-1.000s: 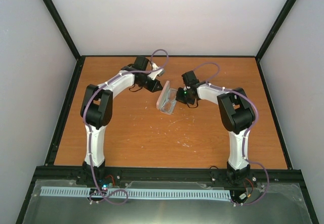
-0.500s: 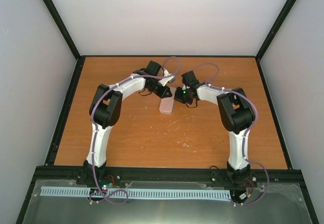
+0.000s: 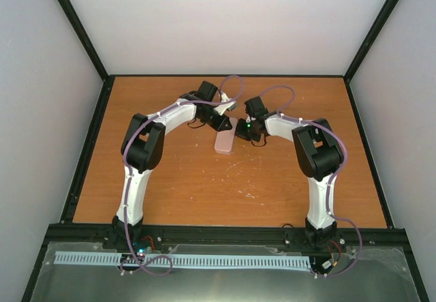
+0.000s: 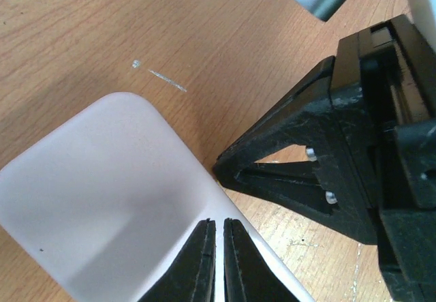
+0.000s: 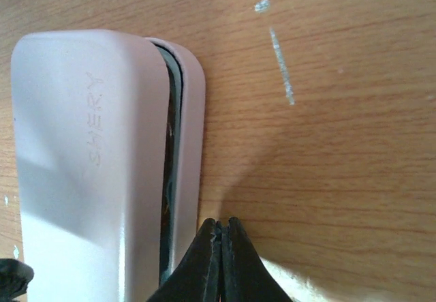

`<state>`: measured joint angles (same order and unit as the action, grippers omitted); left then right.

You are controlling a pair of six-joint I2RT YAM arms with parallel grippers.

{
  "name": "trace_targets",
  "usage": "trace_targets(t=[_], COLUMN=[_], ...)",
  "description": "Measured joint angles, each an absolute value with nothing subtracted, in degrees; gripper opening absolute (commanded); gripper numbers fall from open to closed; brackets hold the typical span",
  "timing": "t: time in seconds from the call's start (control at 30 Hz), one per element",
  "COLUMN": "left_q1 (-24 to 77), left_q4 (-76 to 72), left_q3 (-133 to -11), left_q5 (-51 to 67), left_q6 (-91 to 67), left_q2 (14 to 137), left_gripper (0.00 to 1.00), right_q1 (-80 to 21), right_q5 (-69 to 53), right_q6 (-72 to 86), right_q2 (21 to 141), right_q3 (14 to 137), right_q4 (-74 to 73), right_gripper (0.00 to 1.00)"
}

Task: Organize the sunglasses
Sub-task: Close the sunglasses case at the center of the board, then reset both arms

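The pink case (image 3: 224, 141) lies flat at the table's middle, its lid down with a thin dark slit (image 5: 167, 179) left along one long side. The sunglasses are hidden; none lie on the wood. My left gripper (image 3: 223, 123) is shut, its tips resting over the lid (image 4: 109, 193) near the case's edge, as the left wrist view shows (image 4: 219, 223). My right gripper (image 3: 238, 135) is shut and empty, its tips (image 5: 221, 223) against the wood right beside the case's lower shell (image 5: 88, 159). The right gripper's black body (image 4: 354, 152) sits close by in the left wrist view.
The orange wooden table (image 3: 177, 179) has white scuffs (image 5: 281, 63) near the case. Black frame rails (image 3: 88, 145) run along its sides. Both arms meet close together at the case. The light-blue cloth is out of view.
One second ago the case stood open with its lid up. My left gripper swung right onto it and the lid came down. Little has moved in the last half second.
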<state>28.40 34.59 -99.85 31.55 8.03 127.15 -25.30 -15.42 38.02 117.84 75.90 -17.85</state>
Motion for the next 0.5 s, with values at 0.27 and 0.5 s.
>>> trace_targets(t=[0.27, 0.5], left_q1=[28.2, 23.6], left_q4=[34.5, 32.6], left_q3=[-99.9, -99.9], left_q5=[30.7, 29.7], left_q6=[8.0, 5.9], left_q2=[127.0, 121.6], left_gripper=[0.22, 0.61], right_q1=[-24.4, -21.6], right_q5=[-10.3, -5.9], right_q6=[35.1, 30.0], right_q2=[112.6, 104.2], right_q3=[76.6, 78.1], right_q4=[-23.2, -26.9], right_gripper=[0.31, 1.0])
